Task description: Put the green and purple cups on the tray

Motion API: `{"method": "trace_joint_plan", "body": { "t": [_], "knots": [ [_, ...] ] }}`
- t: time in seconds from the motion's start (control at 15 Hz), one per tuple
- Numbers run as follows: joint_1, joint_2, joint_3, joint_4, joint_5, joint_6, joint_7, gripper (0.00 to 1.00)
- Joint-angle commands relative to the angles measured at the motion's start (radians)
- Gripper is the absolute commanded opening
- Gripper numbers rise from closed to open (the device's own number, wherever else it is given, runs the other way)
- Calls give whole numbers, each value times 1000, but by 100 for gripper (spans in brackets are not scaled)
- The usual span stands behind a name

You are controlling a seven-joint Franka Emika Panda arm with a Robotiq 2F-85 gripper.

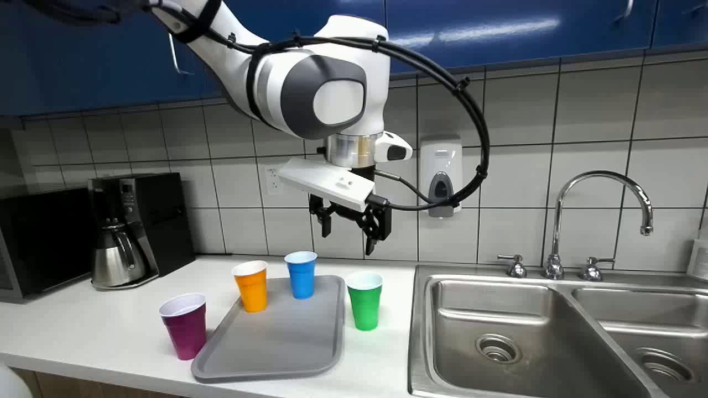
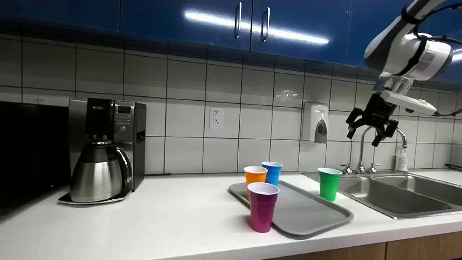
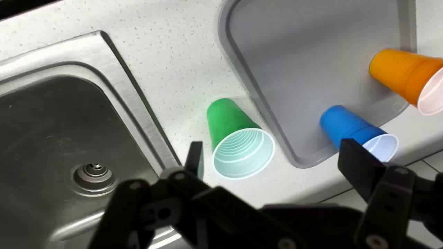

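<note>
Green cup (image 1: 365, 305) & purp cup (image 1: 187, 330) upright, wht inside.

Green cup (image 1: 365, 307): white interior with ribbed wall; stands upright on the table (image 1: 110, 326), just beside one side of the tray (image 1: 287, 348). Purple cup (image 1: 186, 333): white interior; stands upright on the table, just beside the tray's opposite side; contact with the rim cannot be determined. Tray: gray, rectangular, rounded corners, raised rim; lies flat on the table, between both cups.
</note>
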Motion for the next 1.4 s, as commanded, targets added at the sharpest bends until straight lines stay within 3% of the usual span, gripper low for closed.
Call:
{"method": "trace_joint_plan", "body": {
  "t": [0.0,0.67,1.33],
  "knots": [
    [-35,5,35,2,18,-4,-13,100],
    [-24,2,65,-27,20,26,-10,100],
    [-17,64,132,-71,5,156,3,100]
  ]
}}
